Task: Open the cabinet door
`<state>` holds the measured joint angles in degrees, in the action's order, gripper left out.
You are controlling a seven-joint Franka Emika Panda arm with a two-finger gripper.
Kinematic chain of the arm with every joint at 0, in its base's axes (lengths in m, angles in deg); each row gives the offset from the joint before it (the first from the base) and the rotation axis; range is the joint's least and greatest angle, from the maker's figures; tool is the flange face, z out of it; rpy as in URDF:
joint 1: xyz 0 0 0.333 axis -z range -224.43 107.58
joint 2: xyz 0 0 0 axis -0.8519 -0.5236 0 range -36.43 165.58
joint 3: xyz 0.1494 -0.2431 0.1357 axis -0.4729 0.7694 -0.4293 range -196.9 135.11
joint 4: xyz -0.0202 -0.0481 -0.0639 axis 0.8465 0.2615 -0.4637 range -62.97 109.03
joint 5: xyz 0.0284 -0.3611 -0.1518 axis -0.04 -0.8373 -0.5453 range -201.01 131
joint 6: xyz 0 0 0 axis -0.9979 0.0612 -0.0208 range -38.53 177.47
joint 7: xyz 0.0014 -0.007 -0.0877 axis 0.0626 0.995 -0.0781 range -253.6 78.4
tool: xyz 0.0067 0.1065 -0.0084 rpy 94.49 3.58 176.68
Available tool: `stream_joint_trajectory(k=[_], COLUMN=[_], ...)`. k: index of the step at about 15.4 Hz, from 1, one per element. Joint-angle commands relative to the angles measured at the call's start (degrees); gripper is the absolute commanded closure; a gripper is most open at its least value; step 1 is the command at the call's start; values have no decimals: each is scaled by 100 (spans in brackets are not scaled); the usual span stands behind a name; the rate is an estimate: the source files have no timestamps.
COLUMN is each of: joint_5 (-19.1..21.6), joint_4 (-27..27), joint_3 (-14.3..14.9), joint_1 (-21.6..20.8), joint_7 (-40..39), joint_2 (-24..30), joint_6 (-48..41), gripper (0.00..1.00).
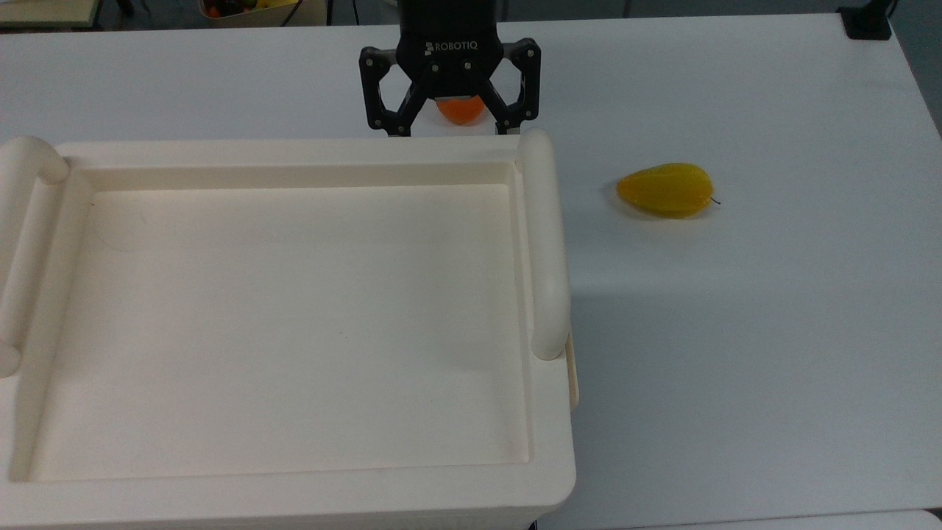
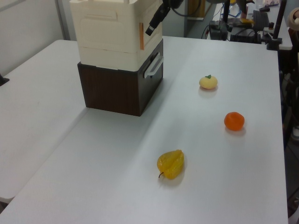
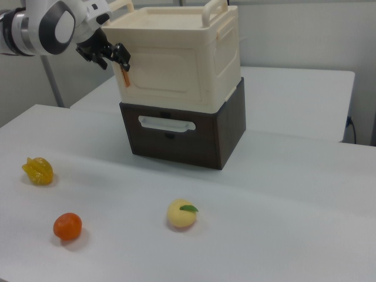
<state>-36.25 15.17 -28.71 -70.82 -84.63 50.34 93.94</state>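
Cream plastic is what you see first in the top view: the cabinet (image 1: pixel 280 324) fills the top view's left, one box with a recessed tray-like top and two thick rounded bar handles (image 1: pixel 543 243) at its ends. The black gripper (image 1: pixel 450 131) hangs at the cabinet's far edge with its two fingers spread wide apart, holding nothing. One orange fruit (image 1: pixel 461 110) shows partly behind it, and one waxy yellow ridged fruit (image 1: pixel 666 190) lies well apart on the white table (image 1: pixel 773 331), toward the top view's right.

In the left view the cabinet sits on one dark brown drawer box (image 2: pixel 122 86). You can see the cabinet door (image 2: pixel 149 23), a flat thin panel facing the left view's right, with a reddish mark on its near edge; the gripper is just beside it. Three fruits lie on the table here, including one round pale yellow fruit (image 2: pixel 208 82).

In the right view the door faces you, closed, its inner face recessed, with the gripper at its left edge by the reddish mark.
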Motion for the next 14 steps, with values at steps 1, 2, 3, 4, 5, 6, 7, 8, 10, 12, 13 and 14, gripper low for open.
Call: stream_joint_trajectory(k=[1, 2, 3, 4, 5, 6, 7, 8, 10, 12, 13, 14], joint_5=[-51, -60, -103, -208, -287, -314, -323, -323, -323, -315, -315, -315], joint_4=[-137, -137, -137, -137, -137, -137, -137, -128, -119, -93, -84, -75], joint_3=[28, 28, 28, 28, 28, 28, 28, 28, 28, 28, 28, 28], joint_1=[-43, -43, -43, -43, -43, -43, -43, -43, -43, -43, -43, -43], joint_7=[257, 257, 257, 257, 257, 257, 257, 257, 257, 257, 257, 257], joint_2=[-158, -176, -184, -193, -193, -193, -193, -185, -167, -123, -114, -105], joint_6=[344, 414, 458, 520, 572, 599, 617, 626, 617, 591, 564, 538], gripper=[32, 32, 32, 35, 40, 44, 51, 56, 68, 76, 77, 81])
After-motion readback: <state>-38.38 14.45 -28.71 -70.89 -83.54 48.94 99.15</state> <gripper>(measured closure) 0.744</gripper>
